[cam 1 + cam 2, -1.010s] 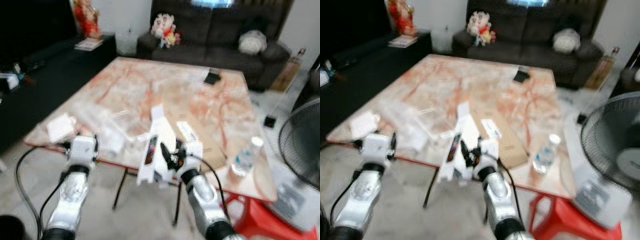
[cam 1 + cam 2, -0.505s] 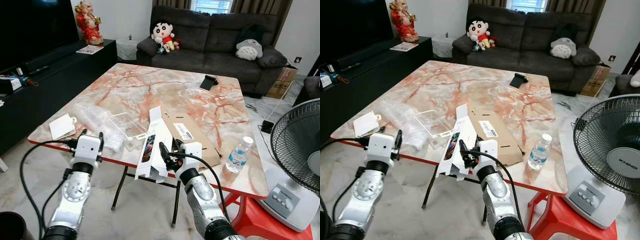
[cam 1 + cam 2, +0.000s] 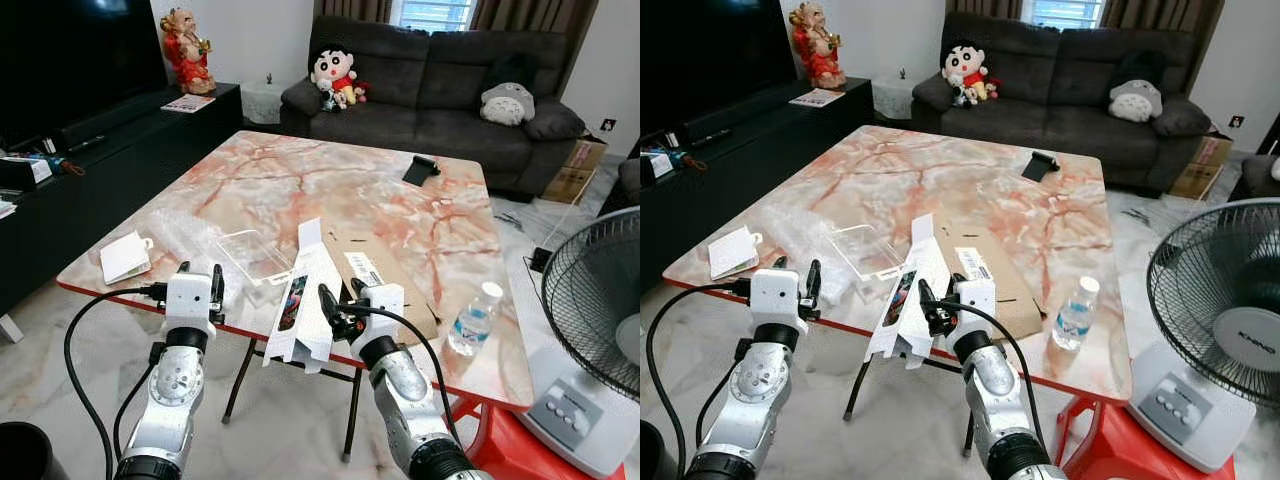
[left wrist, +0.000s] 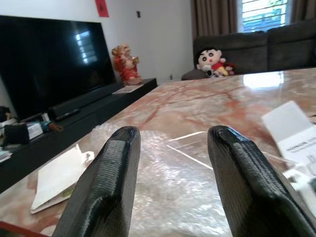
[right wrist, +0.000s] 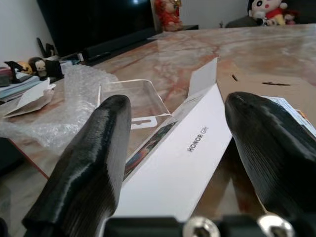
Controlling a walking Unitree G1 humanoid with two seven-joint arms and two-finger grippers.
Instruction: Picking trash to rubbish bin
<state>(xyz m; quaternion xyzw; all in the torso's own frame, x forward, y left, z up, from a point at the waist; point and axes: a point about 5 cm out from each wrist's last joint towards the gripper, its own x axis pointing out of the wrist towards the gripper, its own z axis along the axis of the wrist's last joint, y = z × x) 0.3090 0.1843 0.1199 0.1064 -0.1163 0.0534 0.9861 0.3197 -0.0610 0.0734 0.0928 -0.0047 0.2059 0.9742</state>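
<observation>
While the right gripper is reaching over the near edge of the marble table, its two black fingers are standing wide on either side of a long white box, not pressing it. This one box is lying with its long axis running straight away from the gripper toward the sofa, its open flap pointing at the far end and its near end overhanging the table edge, tilting downward. Just beyond the right gripper, one flat brown cardboard sheet is lying, and further off on that side one water bottle is standing upright. The left gripper is hovering with fingers spread wide and holding nothing; ahead of it are lying crumpled bubble wrap and one clear plastic tray, whose edges are hard to make out. One white card is sitting outboard of the left gripper.
</observation>
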